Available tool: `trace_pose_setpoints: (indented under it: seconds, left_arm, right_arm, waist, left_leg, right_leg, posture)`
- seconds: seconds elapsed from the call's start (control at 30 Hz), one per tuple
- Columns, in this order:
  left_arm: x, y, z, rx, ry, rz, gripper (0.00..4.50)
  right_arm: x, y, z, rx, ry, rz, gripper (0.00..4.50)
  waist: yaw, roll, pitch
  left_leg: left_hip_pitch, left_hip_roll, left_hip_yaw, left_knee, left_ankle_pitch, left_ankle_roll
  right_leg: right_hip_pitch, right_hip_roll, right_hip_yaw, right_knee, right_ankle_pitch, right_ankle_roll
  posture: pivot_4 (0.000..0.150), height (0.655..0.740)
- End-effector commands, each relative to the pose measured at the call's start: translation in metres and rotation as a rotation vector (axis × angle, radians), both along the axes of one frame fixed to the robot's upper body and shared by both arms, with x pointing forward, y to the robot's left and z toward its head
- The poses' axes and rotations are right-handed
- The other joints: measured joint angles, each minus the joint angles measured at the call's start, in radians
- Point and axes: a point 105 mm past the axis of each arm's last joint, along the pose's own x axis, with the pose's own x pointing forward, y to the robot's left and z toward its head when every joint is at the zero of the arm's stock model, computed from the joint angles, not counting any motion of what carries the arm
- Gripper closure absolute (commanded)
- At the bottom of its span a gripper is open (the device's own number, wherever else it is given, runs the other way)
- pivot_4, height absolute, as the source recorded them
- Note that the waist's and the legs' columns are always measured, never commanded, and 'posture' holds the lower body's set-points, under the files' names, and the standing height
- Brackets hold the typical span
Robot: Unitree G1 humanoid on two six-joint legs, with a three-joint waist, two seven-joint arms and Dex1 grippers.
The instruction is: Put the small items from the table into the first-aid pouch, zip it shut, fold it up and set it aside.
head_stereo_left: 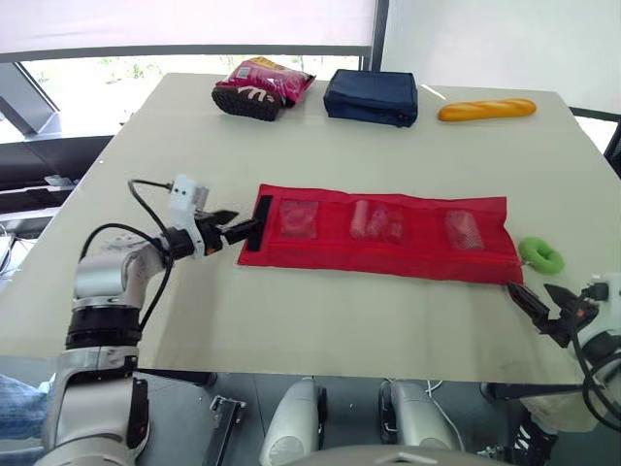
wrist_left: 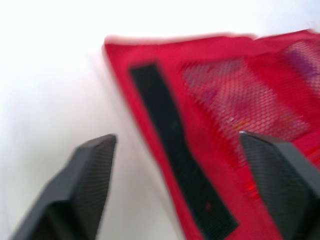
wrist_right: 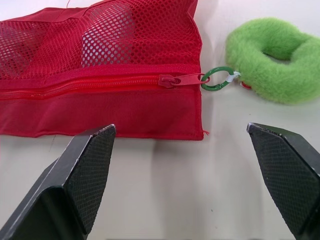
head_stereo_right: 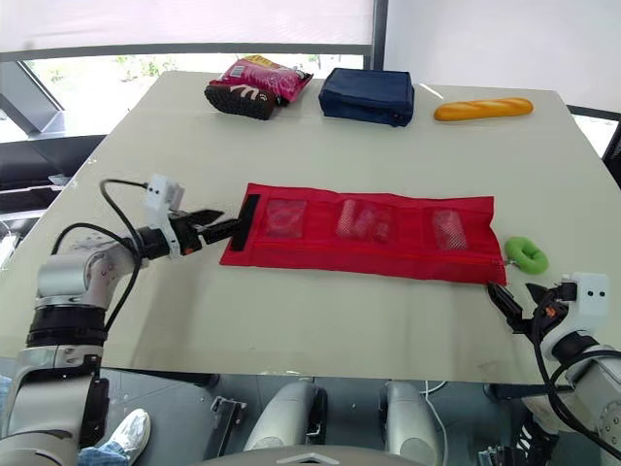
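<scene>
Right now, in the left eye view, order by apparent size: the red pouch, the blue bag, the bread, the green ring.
red pouch
blue bag
bread
green ring
The bag and bread sit farther away, so they look smaller.

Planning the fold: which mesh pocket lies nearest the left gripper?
The pocket beside the black strip, at the pouch's left end; the other two sit farther right.

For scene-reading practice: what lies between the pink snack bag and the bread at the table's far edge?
A dark blue bag, apart from both the snack bag and the bread; the left eye view shows it.
</scene>
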Motion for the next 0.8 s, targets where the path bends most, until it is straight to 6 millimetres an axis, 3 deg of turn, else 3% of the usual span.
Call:
trace_pose_setpoints:
  seconds: [0.03,0.17,0.37,0.5,0.67,0.77,0.8]
  left_arm:
    - [-0.014,-0.010,0.036,0.044,-0.158,-0.180,0.10]
    - [-0.042,-0.033,0.052,0.156,-0.200,-0.468,0.10]
    - [-0.071,-0.085,0.080,0.144,-0.263,-0.783,0.10]
    - [-0.086,-0.116,0.096,0.112,-0.317,-0.905,0.10]
    - [-0.095,-0.132,0.107,0.079,-0.348,-0.958,0.10]
    - [-0.097,-0.136,0.107,0.085,-0.356,-0.969,0.00]
    - [-0.097,-0.136,0.106,0.090,-0.358,-0.971,0.00]
  right_arm:
    - [0.003,0.004,0.007,0.000,-0.034,0.011,0.00]
    - [0.012,0.005,0.003,-0.004,-0.022,0.025,0.00]
    - [0.026,0.009,-0.005,0.000,-0.001,0.058,0.00]
    - [0.030,0.019,-0.012,0.048,0.021,0.074,0.00]
    - [0.030,0.022,-0.009,0.139,-0.005,0.042,0.00]
    - [0.031,0.019,-0.007,0.169,-0.027,0.002,0.83]
    - [0.032,0.019,-0.005,0.178,-0.039,-0.008,1.31]
  waist:
    - [0.000,0.000,0.000]
    - [0.000,0.000,0.000]
    - [0.002,0.001,0.001]
    - [-0.001,0.001,0.001]
    - [-0.014,0.001,0.001]
    - [-0.019,0.001,0.001]
    - [-0.021,0.001,0.001]
  left_leg:
    - [0.000,0.000,0.000,0.000,0.000,0.000]
    - [0.000,0.000,0.001,0.000,0.000,0.000]
    - [0.000,0.000,0.001,0.000,0.000,0.000]
    - [0.000,-0.001,0.001,0.000,0.000,0.000]
    - [0.001,0.000,0.001,0.000,0.000,0.000]
    - [0.001,0.001,0.000,0.000,0.000,0.000]
    - [0.001,0.001,0.000,0.000,0.000,0.000]
  right_leg:
    - [0.000,0.000,0.000,0.000,0.000,0.000]
    - [0.000,0.000,0.000,-0.001,0.000,0.000]
    - [0.000,0.000,0.000,-0.001,0.000,0.001]
    - [0.000,0.003,0.002,-0.001,-0.002,0.004]
    - [0.001,0.006,0.004,-0.001,-0.002,0.004]
    - [0.001,0.007,0.004,-0.001,-0.002,0.004]
    - [0.001,0.007,0.004,-0.001,-0.002,0.004]
  posture:
    - [0.150,0.7164]
    - [0.150,0.7164]
    - [0.150,0.7164]
    - [0.150,0.7164]
    - [0.150,0.7164]
    - [0.150,0.7164]
    - [0.150,0.7164]
